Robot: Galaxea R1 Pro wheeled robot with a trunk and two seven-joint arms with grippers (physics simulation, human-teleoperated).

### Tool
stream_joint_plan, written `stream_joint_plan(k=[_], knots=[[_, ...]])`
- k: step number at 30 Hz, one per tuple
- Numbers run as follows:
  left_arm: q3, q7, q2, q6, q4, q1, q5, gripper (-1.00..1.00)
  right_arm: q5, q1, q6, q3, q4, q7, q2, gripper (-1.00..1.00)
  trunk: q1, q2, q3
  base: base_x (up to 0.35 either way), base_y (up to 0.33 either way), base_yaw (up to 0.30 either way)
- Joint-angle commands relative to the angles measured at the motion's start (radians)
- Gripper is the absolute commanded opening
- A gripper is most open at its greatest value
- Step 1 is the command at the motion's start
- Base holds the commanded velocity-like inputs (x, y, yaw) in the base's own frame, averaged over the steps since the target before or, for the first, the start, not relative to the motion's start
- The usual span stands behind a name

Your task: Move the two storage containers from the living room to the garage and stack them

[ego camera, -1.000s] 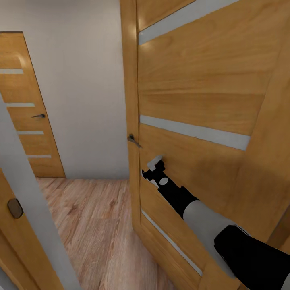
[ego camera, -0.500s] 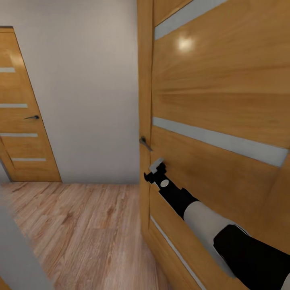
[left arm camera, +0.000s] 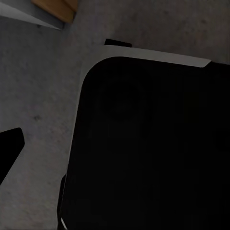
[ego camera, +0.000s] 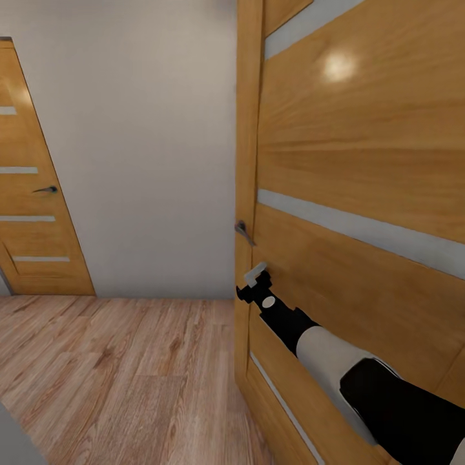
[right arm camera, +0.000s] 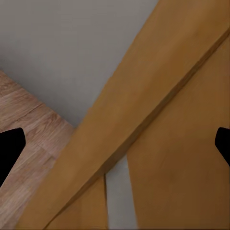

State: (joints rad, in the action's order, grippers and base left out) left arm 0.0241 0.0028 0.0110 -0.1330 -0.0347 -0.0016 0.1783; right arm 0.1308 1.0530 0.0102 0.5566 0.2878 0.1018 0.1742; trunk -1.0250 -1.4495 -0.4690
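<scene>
We find the right gripper (ego camera: 256, 276) against the wooden door (ego camera: 361, 155), fingers spread wide and empty; the left gripper's finger state we cannot tell.

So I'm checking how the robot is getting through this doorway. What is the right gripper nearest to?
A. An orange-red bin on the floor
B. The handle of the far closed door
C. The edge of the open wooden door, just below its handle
C: in the head view the right gripper sits against the open wooden door near its edge, just below the handle.
</scene>
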Motion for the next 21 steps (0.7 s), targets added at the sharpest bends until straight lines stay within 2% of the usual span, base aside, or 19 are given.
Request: stream_joint_plan(k=[1, 5, 7, 9, 11, 14, 17, 21], knots=[[0.002, 0.0, 0.0, -0.002, -0.001, 0.0, 0.004, 1.0, 0.011, 0.001, 0.001, -0.009, -0.005, 0.009, 0.0, 1.0, 0.0, 0.0, -0.001, 0.003, 0.0, 0.0], [0.002, 0.0, 0.0, -0.002, -0.001, 0.0, 0.005, 1.0, 0.012, 0.001, 0.002, -0.009, -0.009, 0.031, 0.0, 1.0, 0.0, 0.0, -0.001, 0.001, 0.0, 0.0], [0.002, 0.0, 0.0, -0.002, -0.001, 0.0, 0.006, 1.0, 0.011, 0.001, 0.007, -0.009, -0.01, 0.073, 0.0, 1.0, 0.0, 0.0, -0.001, 0.0, 0.0, 0.0], [0.002, 0.0, 0.0, -0.002, -0.001, 0.0, 0.006, 1.0, 0.011, 0.004, 0.031, -0.009, -0.016, 0.161, 0.0, 1.0, 0.0, 0.0, -0.001, 0.0, 0.0, 0.0], [0.002, 0.0, 0.0, -0.002, -0.001, 0.0, 0.006, 1.0, 0.011, 0.005, 0.057, -0.009, -0.02, 0.219, 0.0, 1.0, 0.0, 0.0, -0.001, 0.0, 0.0, 0.0], [0.002, 0.0, 0.0, -0.002, -0.001, 0.0, 0.006, 1.0, 0.011, 0.005, 0.077, -0.009, -0.023, 0.259, 0.0, 1.0, 0.0, 0.0, -0.001, 0.0, 0.0, 0.0], [0.002, 0.0, 0.0, -0.002, -0.001, 0.0, 0.006, 1.0, 0.01, 0.005, 0.081, -0.009, -0.031, 0.245, 0.0, 1.0, 0.0, 0.0, -0.001, 0.0, 0.0, 0.0], [0.002, 0.0, 0.0, -0.002, -0.001, 0.0, 0.006, 1.0, 0.01, 0.005, 0.08, -0.01, -0.051, 0.169, 0.0, 1.0, 0.0, 0.0, -0.001, 0.0, 0.0, 0.0]])
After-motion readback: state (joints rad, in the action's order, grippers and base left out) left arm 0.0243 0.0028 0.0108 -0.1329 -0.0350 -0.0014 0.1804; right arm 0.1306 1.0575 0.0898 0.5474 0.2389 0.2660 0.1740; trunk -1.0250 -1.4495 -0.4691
